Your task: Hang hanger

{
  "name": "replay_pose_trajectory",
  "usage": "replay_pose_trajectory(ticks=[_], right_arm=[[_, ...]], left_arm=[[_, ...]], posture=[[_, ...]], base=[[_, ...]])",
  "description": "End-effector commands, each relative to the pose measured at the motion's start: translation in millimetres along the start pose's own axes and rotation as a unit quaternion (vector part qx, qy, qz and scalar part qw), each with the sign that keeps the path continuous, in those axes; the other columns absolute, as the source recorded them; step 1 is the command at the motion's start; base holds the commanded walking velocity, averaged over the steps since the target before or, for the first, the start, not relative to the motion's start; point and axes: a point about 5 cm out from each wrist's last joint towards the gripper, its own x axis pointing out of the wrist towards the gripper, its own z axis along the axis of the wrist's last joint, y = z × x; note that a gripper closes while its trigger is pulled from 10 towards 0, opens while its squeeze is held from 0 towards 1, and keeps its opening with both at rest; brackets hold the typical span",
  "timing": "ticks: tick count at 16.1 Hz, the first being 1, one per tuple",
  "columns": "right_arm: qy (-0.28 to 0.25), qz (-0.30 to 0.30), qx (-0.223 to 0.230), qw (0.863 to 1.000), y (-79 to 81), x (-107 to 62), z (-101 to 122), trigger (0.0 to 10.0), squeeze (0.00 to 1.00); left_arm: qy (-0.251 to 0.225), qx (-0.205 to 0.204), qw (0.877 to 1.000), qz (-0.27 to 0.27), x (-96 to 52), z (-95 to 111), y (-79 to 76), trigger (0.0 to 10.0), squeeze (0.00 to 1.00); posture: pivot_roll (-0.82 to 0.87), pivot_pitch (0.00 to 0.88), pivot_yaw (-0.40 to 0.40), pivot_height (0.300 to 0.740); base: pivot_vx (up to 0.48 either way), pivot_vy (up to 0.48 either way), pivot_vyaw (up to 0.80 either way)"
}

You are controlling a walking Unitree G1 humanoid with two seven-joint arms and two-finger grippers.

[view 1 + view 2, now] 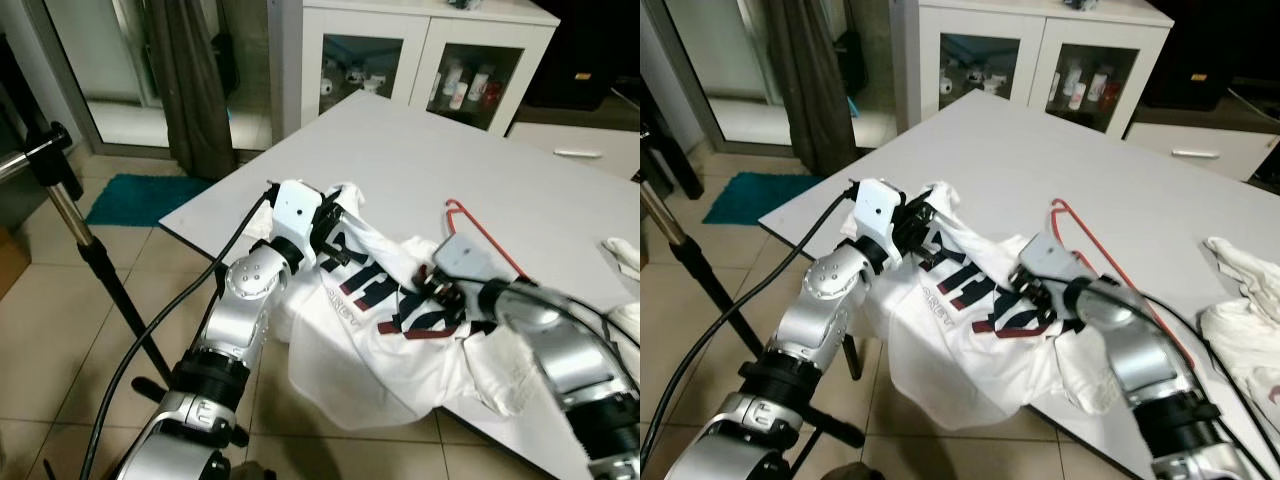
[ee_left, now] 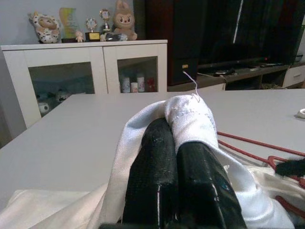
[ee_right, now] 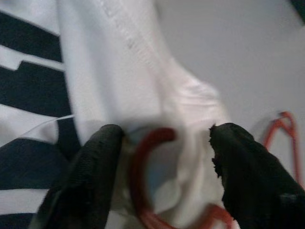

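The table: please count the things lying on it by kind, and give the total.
White T-shirt with dark lettering: 1, held by both end effectors, left and right
Red wire hanger: 1
White cloth near the table's right edge: 1
Total: 3

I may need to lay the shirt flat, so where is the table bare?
The grey table is bare between the red wire hanger and the white glass-door cabinet. The near edge is crowded: white printed T-shirt, left gripper, right gripper, white cloths.
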Motion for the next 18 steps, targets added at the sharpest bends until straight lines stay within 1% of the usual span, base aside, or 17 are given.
replay_pose_trajectory(ticks=[1,2,6,8,11,14,15,18], right_arm=[[0.003,0.009,0.003,1.0,4.6,4.9,1,0.0,0.0],[-0.006,0.017,0.012,1.0,8.8,7.4,5,0.0,0.0],[-0.023,0.026,0.039,0.999,13.7,12.2,11,0.0,0.0],[-0.035,0.029,0.051,0.998,13.9,12.4,15,0.0,0.0],[-0.07,0.015,0.088,0.994,9.9,14.9,29,0.0,0.0],[-0.131,-0.045,0.122,0.983,-6.8,16.6,53,0.0,0.0],[-0.164,-0.082,0.137,0.974,-20.5,13.4,64,0.0,0.0],[-0.202,-0.127,0.146,0.96,-40.4,5.2,75,0.0,0.0]], left_arm=[[-0.008,0.009,1.0,-0.005,1.4,6,-1.4,10.0,0.0],[-0.008,0.01,1.0,-0.003,1.2,6,-0.1,10.0,0.0],[-0.008,0.012,1.0,-0.001,1.0,7,1.6,10.0,0.0],[-0.009,0.013,1.0,-0.001,1.5,8,2.0,10.0,0.0],[-0.012,0.01,1.0,0.001,2.8,9,1.9,10.0,0.0],[-0.016,0.009,1.0,0.003,3.8,10,1.8,10.0,0.0],[-0.017,0.009,1.0,0.004,3.5,11,2.0,10.0,0.0],[-0.017,0.009,1.0,0.008,2.0,10,2.6,10.0,0.0]], posture=[[0.04,0.0,-0.032,0.723],[0.04,0.0,-0.032,0.723],[0.04,0.0,-0.03,0.723],[0.04,0.0,-0.029,0.723],[0.04,0.0,-0.029,0.723],[0.04,0.0,-0.031,0.723],[0.04,0.0,-0.033,0.723],[0.05,0.0,-0.038,0.723]], base=[[0.0,0.0,0.0],[0.0,0.0,0.0],[0.0,0.0,0.0],[0.0,0.0,0.0],[0.0,0.0,0.0],[0.0,0.0,0.0],[0.0,0.0,0.0],[0.0,0.0,0.0]])
